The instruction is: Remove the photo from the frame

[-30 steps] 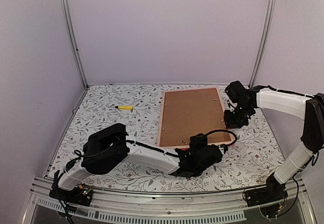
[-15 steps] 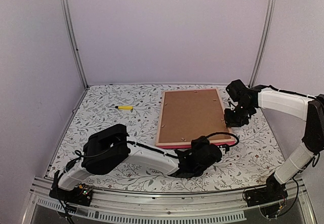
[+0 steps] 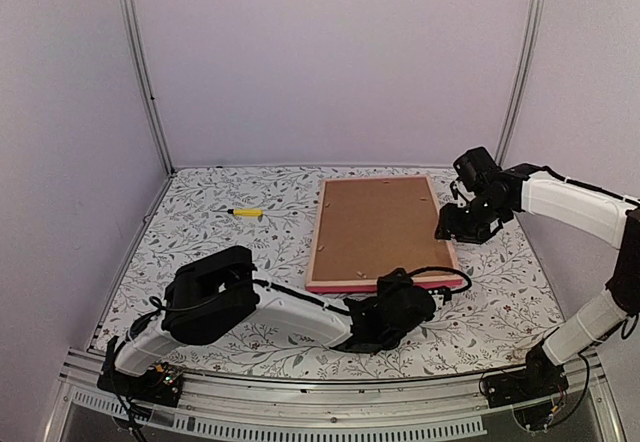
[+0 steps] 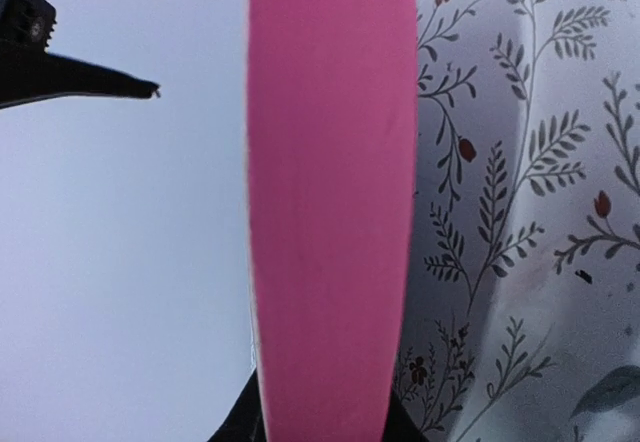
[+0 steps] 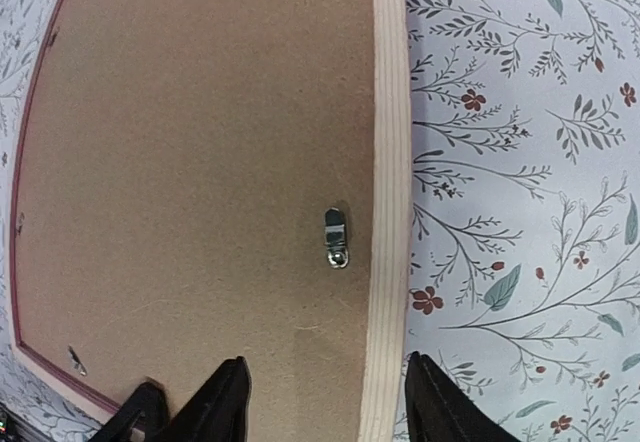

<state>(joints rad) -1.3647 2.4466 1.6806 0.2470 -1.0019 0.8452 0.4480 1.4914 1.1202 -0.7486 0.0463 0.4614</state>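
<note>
**Frame face down, backing not yet out**

Nearest, the left end effector (image 3: 403,294) is closed on the pink near edge of the frame (image 3: 350,286), which lies face down on the table (image 3: 230,252). The photo is hidden under the brown backing board (image 3: 375,227). Farther, the right end effector (image 5: 325,402) hangs open and empty beside a metal clip (image 5: 337,237). We judge that tilting the frame up comes next.

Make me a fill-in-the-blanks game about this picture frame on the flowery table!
1. The frame lies face ____, with its brown backing board on top.
2. The frame's edge nearest the arms is coloured ____.
3. The little pen lying to the left of the frame is ____.

Missing words: down; pink; yellow.
</note>
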